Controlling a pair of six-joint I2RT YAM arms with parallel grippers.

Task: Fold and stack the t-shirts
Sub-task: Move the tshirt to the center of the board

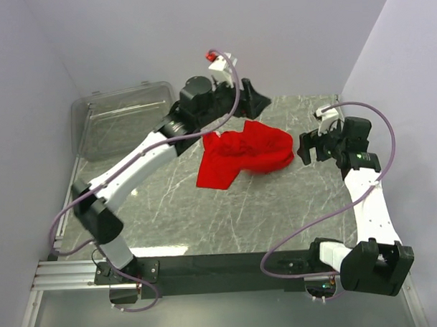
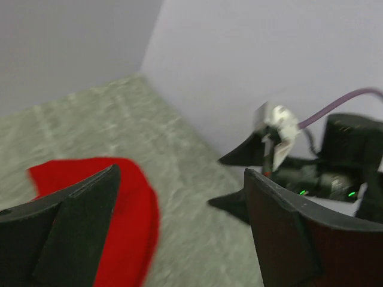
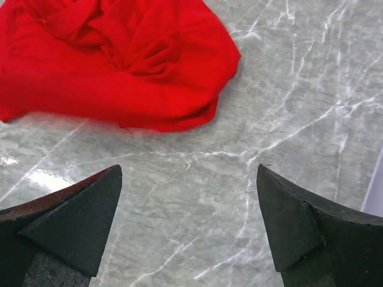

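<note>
One crumpled red t-shirt [image 1: 247,155], nothing folded yet
Your left gripper [image 2: 181,173] and right gripper [image 3: 188,170] both gape wide; pinch opposite edges, spread it flat.

Table [image 1: 206,214] open in front of t-shirt [image 1: 243,155]; bin [image 1: 124,120] blocks far-left corner.

Even, diffuse light from above; shadows are soft and faint. Top view: sharp except for the blurred left arm and near edge of the t-shirt, with pale glare on the desk [image 1: 171,245] near its front edge and a sheen on the clear bin [image 1: 123,116]. Left wrist view: blurred throughout, the red t-shirt [image 2: 136,230] smeared at its edge. Right wrist view: desk veins crisp, the t-shirt's near edge smeared, the dark fingers [image 3: 72,221] of the right pincer [image 3: 188,171] slightly soft.
</note>
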